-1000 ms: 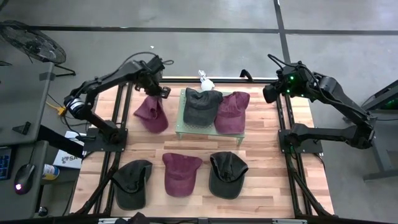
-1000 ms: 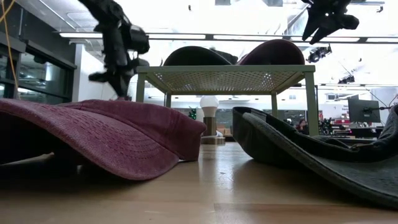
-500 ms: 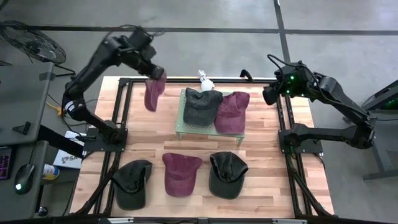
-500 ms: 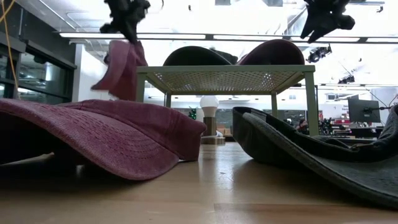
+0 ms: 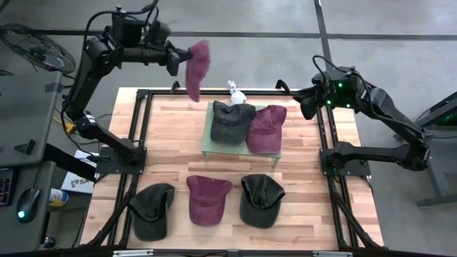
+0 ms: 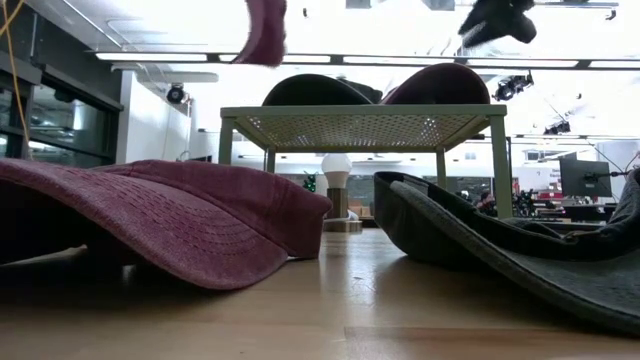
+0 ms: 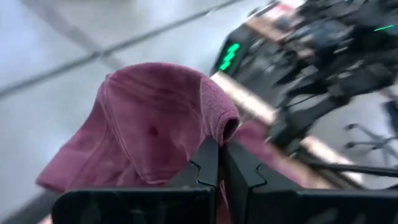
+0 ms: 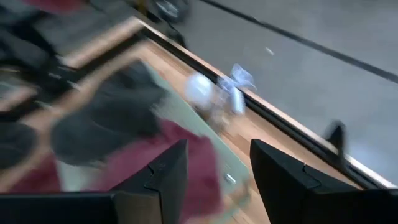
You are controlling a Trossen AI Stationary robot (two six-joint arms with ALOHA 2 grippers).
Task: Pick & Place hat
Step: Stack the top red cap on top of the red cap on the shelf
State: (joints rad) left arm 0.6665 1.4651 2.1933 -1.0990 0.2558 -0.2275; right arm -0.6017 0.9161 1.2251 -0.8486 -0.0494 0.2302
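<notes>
Raised higher, maroon hat [image 5: 198, 69] hangs pinched in left end effector [image 5: 176, 61].

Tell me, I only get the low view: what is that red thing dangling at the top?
Observer: A maroon hat, pinched by the left tool and lifted off the table.
Operator: Is the other arm holding a hat too?
Observer: No. The right tool is open and empty, past the rack's right end.
Operator: How many hats lie in the front row?
Observer: Three: a dark hat, a maroon one, another dark one.
</notes>
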